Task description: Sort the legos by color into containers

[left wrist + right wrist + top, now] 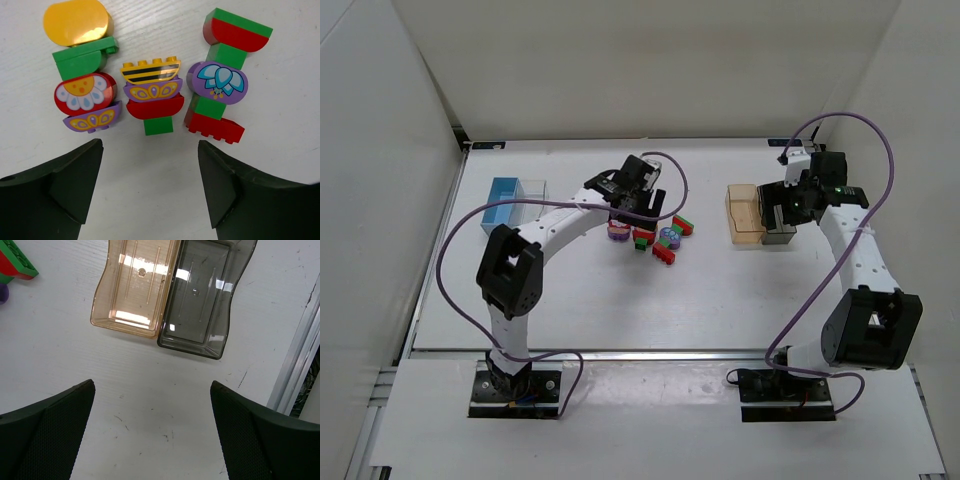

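In the left wrist view the legos lie in three mixed stacks on the white table. The left stack [85, 92] is yellow, green, red and purple. The middle stack [152, 97] has a striped yellow brick, then purple, red and green. The right stack [220, 82] mixes green, red and a purple flower brick. My left gripper [150, 150] hangs open just short of the middle stack, holding nothing. My right gripper [152, 387] is open over bare table near the orange bin [135, 285] and the dark grey bin [200, 295]. The blue bin [501, 201] and the clear bin [532, 192] stand at the far left.
A green and red lego [15, 262] shows at the top left edge of the right wrist view. The table's metal edge rail [300, 360] runs close on the right of the grey bin. White walls enclose the table on three sides.
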Controlling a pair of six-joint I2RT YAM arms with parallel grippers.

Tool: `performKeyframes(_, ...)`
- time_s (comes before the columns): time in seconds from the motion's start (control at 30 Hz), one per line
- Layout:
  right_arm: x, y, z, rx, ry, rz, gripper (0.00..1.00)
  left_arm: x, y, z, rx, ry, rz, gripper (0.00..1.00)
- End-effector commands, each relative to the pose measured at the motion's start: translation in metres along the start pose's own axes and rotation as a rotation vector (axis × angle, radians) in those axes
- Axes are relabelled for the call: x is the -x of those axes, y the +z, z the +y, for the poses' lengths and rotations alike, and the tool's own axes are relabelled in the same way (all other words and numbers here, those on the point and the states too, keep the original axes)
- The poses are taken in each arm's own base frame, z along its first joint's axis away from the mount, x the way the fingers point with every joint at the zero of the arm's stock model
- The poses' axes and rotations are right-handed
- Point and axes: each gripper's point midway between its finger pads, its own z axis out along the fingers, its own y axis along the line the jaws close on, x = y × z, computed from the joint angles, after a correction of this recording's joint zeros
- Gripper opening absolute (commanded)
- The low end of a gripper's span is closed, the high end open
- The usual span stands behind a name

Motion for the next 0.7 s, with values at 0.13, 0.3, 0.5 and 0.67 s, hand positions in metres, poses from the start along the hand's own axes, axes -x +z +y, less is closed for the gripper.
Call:
performKeyframes(0.13,0.01,-0.002,-0.005,-0.013,-0.011,-0.027,0.99,-0.005,-0.002,-0.019,-0.02,-0.043,0.009,0.75)
performKeyframes(0.3,0.006,0.0,-0.004,-0.009,-0.009,-0.02,0.99,-0.017,0.006,-0.032,-0.024,-0.048,0.039,0.72)
performKeyframes(0.5,0.005,-0.002,-0.006,-0.019,-0.012,-0.014,0.99,-0.031,0.018,-0.034,-0.013,-0.075,0.084,0.74)
performKeyframes(0.67,-0.001,-0.001,-0.008,-0.02,-0.003,-0.005,0.99,-0.037,0.028,-0.027,0.018,-0.074,0.099,0.73)
